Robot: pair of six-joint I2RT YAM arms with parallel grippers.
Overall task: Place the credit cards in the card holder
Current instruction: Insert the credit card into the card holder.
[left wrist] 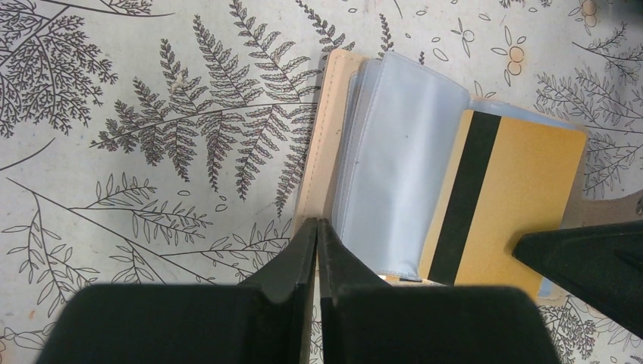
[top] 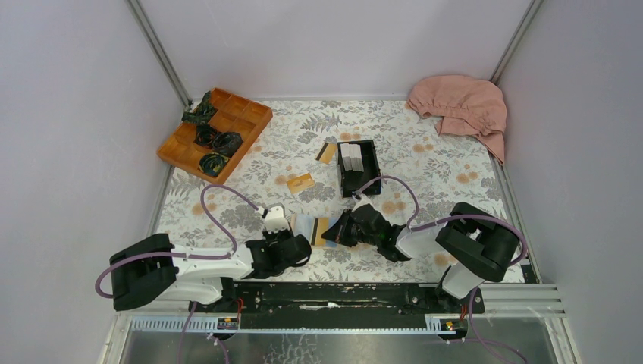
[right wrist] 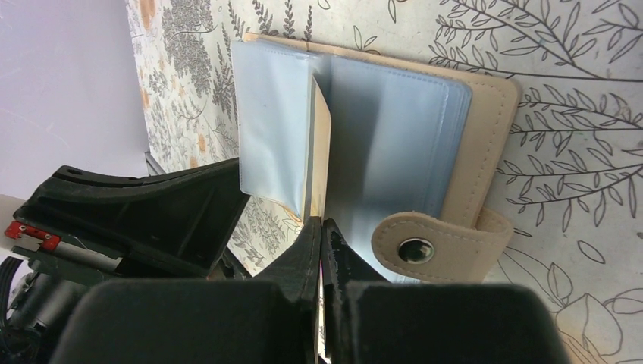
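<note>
1. Risk: credit card (right wrist: 319, 144), pinched edge-on in R gripper (right wrist: 321, 227) w/ jaws shut tight on it, is sitting btwn clear sleeves (right wrist: 394, 129) of the open card holder (right wrist: 489, 129); if the angle's off it could be slipping btwn pages, not into a pocket
2. Risk: holder could be skidding or folding shut under the push
3. R arm is reaching in low from the right, wrist rolled so the card is standing on edge
4. L gripper (left wrist: 317, 231) is lying low, jaws closed together, tips at holder's tan cover edge; can't tell if pinching anything
5. Plain card (top: 301, 183) is waiting nr black box (top: 356, 171)
</note>
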